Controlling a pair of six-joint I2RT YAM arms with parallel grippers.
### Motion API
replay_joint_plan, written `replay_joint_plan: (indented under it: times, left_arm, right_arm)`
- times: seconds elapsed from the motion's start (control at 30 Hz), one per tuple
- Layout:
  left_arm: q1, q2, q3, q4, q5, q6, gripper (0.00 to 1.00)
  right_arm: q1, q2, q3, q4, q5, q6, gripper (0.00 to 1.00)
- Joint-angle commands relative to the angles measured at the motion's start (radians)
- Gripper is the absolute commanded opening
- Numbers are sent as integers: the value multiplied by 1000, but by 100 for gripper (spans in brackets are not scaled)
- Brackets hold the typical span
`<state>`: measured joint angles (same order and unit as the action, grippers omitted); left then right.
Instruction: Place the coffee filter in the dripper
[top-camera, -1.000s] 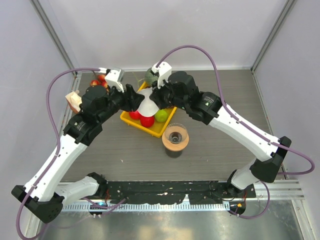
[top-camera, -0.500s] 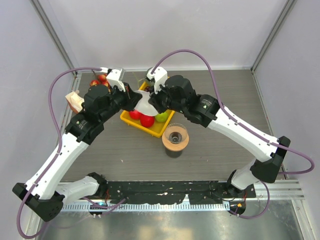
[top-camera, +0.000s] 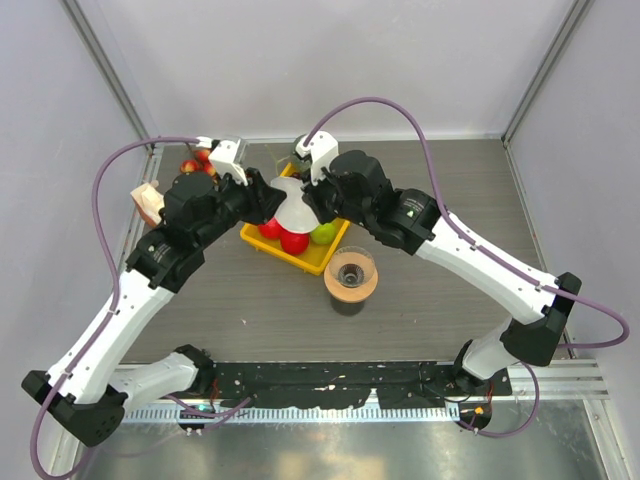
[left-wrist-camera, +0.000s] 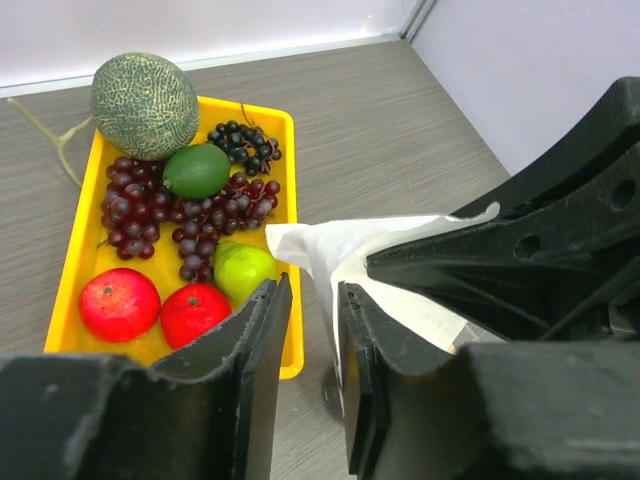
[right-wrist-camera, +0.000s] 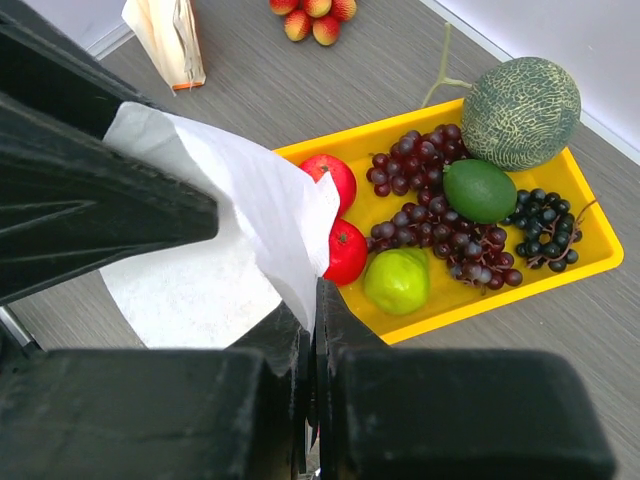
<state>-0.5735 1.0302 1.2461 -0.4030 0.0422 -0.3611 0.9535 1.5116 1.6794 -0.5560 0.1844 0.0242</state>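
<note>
The coffee filter (top-camera: 290, 208) is a white paper cone held in the air over the yellow tray, between the two grippers. My right gripper (top-camera: 309, 200) is shut on its edge; in the right wrist view the paper (right-wrist-camera: 235, 225) fans up and left from the pinched jaws (right-wrist-camera: 312, 295). My left gripper (top-camera: 270, 200) faces it from the left, open with a narrow gap (left-wrist-camera: 312, 292). The filter's hanging edge (left-wrist-camera: 330, 250) lies against the inner face of the left gripper's right finger, and the jaws do not clamp it. The clear dripper (top-camera: 351, 268) stands on a tan wooden ring (top-camera: 350, 290), to the right of and nearer than the grippers.
The yellow tray (top-camera: 312, 262) under the grippers holds a melon (left-wrist-camera: 145, 103), grapes, a lime and red and green fruit. A beige bundle of papers (top-camera: 148, 203) lies at the left edge, with small red fruits (top-camera: 195, 160) behind it. Frame posts stand at the back corners.
The left jaws closed at the filter's edge and have come apart again. Both grippers drifted slightly left with the filter, then back. The right gripper has kept its hold.
</note>
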Motion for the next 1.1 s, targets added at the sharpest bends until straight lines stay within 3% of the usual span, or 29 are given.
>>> replay_joint_plan:
  times: [0.0,0.07,0.3,0.4,0.5,0.7,0.9,1.07]
  left_arm:
    - [1,-33,-7,0,5,-7,38]
    - [1,-33,-7,-8,7,-10,44]
    - [-5,-42,-25,-7,83,-18,40]
    - [-5,-67,-22,-10,175,-4,70]
    - [7,-111,2,-49,287,31,91]
    - [104,-170,6,-123,476,40,91]
    - [142,-193,-17,-160,512,48,90]
    - [142,-193,-42,-146,521,27,89]
  right_arm:
    - [-2,-34,45,8,1,14,5]
    - [-4,-42,34,7,-7,20,5]
    - [-16,-62,8,-18,-26,20,5]
    - [-53,-79,16,-73,-89,13,5]
    - [-108,-103,31,-181,-219,-13,5]
    - [-202,-151,66,-434,-483,-93,5]
    - [-203,-188,88,-689,-520,-220,5]
    - [-205,-188,33,-742,-508,-260,6]
